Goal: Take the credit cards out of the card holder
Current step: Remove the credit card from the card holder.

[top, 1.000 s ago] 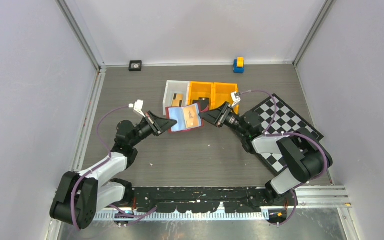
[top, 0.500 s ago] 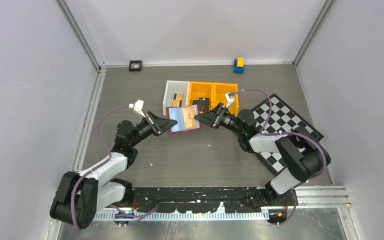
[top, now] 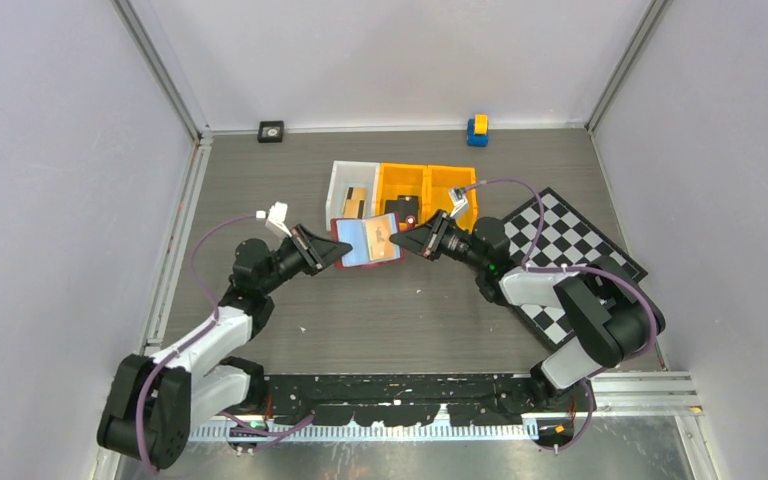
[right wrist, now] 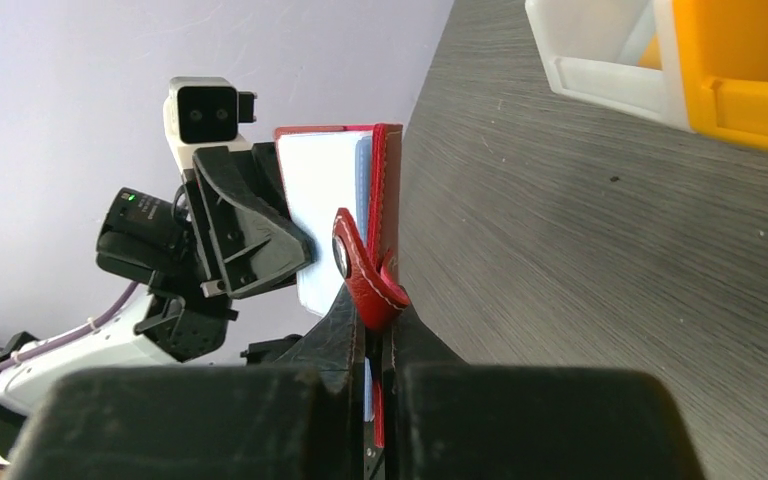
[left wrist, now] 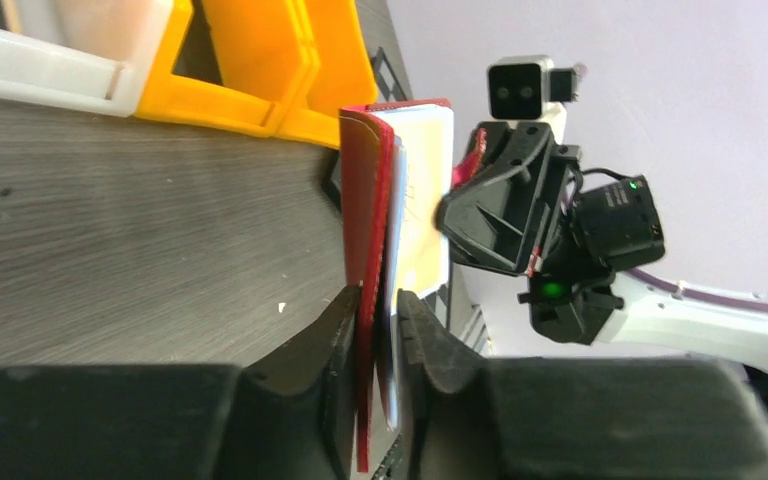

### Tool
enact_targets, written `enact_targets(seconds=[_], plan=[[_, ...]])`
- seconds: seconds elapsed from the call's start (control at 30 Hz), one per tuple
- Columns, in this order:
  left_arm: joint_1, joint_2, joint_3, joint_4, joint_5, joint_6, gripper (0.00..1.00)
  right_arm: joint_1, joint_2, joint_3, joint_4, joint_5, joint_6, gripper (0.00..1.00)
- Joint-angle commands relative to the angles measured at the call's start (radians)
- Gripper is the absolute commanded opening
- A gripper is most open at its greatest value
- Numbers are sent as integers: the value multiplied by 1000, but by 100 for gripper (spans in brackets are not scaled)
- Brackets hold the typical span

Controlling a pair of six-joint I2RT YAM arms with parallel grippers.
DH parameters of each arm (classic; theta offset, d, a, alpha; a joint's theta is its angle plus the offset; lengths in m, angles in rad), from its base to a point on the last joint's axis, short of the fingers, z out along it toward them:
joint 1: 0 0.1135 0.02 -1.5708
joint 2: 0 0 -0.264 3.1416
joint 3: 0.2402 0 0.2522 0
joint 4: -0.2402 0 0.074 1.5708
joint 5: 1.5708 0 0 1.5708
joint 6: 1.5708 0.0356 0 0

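The red card holder (top: pixel 341 231) hangs open above the table between both arms, its pale blue sleeves up. A tan credit card (top: pixel 381 237) shows in the right-hand sleeve. My left gripper (top: pixel 336 251) is starting to open at the holder's left edge; in the left wrist view its fingers (left wrist: pixel 338 335) are around the red cover (left wrist: pixel 365 200) and a clear sleeve, with the pale card face (left wrist: pixel 424 215) beyond. My right gripper (top: pixel 401 243) is shut on the holder's right edge. In the right wrist view its jaws clamp the red cover (right wrist: pixel 389 190) just below the snap tab (right wrist: pixel 364 275).
Behind the holder stand a white bin (top: pixel 339 186) with a tan card in it and two orange bins (top: pixel 430 185). A chequered board (top: pixel 572 236) lies under the right arm. A blue and yellow block (top: pixel 477 129) and a small black object (top: pixel 271 131) sit by the back wall.
My right gripper moved slightly left at the holder's right edge and closed on it. The left gripper began to open; the holder stayed about where it was.
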Motion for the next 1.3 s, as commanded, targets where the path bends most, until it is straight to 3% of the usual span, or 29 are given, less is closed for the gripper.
enact_targets(seconds=[0.0, 0.13, 0.4, 0.57, 0.73, 0.87, 1.0, 1.27], plan=[[1, -109, 56, -239, -126, 111, 28, 6, -98, 19, -76, 53, -75, 1], [1, -212, 91, -469, -277, 175, 50, 6, -133, 15, -138, 94, -109, 0], [1, -423, 66, -593, -435, 207, 59, 6, -130, 35, -234, 135, -141, 0], [1, -467, 34, -539, -445, 192, 64, 6, -115, 60, -306, 152, -155, 0], [-9, -316, 17, -269, -209, 156, 56, 6, -92, 76, -325, 144, -157, 0], [-90, -155, 74, -171, -101, 178, 47, 6, -68, 86, -317, 120, -149, 0], [-175, -76, 119, -165, -98, 226, 42, 6, -48, 87, -282, 94, -131, 0], [-181, 66, 176, -253, -105, 209, 36, 6, -57, 75, -242, 74, -122, 0]])
